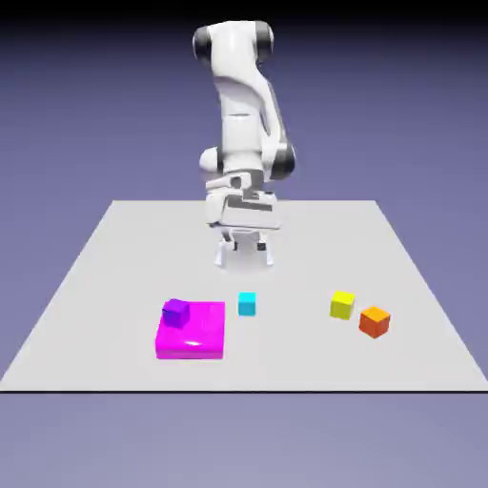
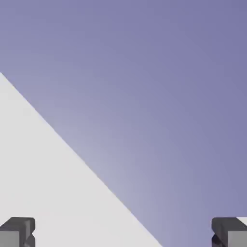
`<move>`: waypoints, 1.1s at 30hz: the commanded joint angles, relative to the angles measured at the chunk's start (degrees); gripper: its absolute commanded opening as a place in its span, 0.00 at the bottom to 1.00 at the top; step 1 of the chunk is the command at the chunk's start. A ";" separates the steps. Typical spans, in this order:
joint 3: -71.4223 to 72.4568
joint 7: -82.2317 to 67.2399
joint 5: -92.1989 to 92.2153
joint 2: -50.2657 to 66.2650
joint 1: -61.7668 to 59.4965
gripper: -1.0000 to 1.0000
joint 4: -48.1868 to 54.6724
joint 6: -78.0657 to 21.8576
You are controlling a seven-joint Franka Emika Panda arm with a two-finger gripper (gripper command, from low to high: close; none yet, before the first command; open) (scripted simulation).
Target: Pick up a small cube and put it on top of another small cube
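The small cyan cube (image 1: 247,303) sits on the table near its middle front. A yellow cube (image 1: 342,305) and an orange cube (image 1: 375,321) of like size lie toward the exterior view's right. My gripper (image 1: 244,254) hangs above the table behind the cyan cube, apart from it, open with nothing between its fingers. The hand view holds no cube: only bare table surface (image 2: 48,193), the backdrop, and my two grey fingertips (image 2: 18,231) far apart at the bottom corners.
A flat magenta block (image 1: 195,332) lies at the exterior view's left front, with a small purple cube (image 1: 175,312) on its back left corner, close to the cyan cube. The table's edge (image 2: 82,161) cuts diagonally across the hand view.
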 commanded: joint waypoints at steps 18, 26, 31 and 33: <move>-12.83 -44.86 -7.23 5.33 10.43 0.50 -4.16 -5.35; -18.54 -64.79 -10.45 7.70 15.06 0.50 -6.00 -7.73; -22.10 -77.25 -12.46 9.18 17.96 0.50 -7.16 -9.22; -23.53 -82.23 -13.26 9.77 19.12 0.50 -7.62 -9.81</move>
